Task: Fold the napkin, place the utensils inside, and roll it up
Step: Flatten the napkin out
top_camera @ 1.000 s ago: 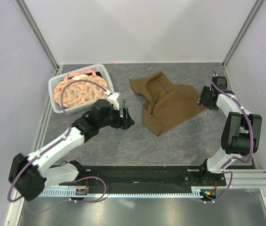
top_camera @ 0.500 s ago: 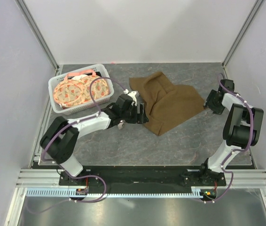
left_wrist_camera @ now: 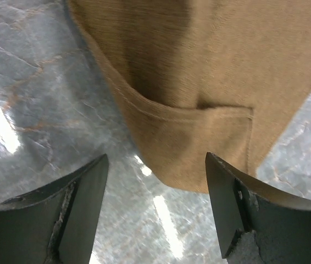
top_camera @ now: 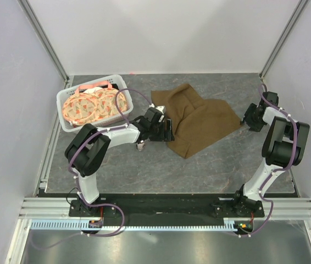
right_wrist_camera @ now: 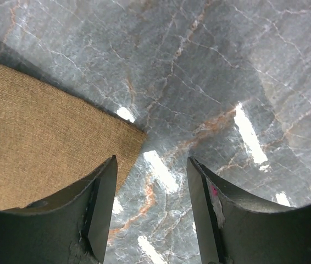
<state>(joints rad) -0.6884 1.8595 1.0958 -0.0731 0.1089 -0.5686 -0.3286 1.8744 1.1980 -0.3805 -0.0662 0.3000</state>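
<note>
Table (top_camera: 144, 165): grey marbled top, glare spots in both wrist views.

Napkin (top_camera: 199, 118): plain mid-brown cloth, no pattern, by far the biggest loose item. It lies on the table right of ctr, toward the back, btwn the two grippers. It is not flat: the outline is irregular, w/ a flap doubled over at the upper left and soft creases across the middle. One pointed corner sticks out right, another points toward the near edge. The left wrist view shows a fine ribbed weave, a stitched hem line and a small folded-over corner piece (left_wrist_camera: 210, 66). The right wrist view shows one straight edge ending in a clean corner (right_wrist_camera: 40, 148).

Basket (top_camera: 62, 113): white, slotted walls, back-left of the table, well apart from the napkin. A soft orange-patterned cloth bag lies inside it.

Left gripper (top_camera: 166, 131): at the napkin's left edge, low over the table. The jaws stand wide apart w/ nothing btwn them, and the hemmed cloth corner lies just ahead of the gap (left_wrist_camera: 155, 159). Can't tell whether the fingers touch the cloth.

Right gripper (top_camera: 249, 116): just beside the napkin's right corner, over bare table. The jaws are spread and hold nothing (right_wrist_camera: 153, 162). The cloth corner sits just ahead of the finger on the view's left.
</note>
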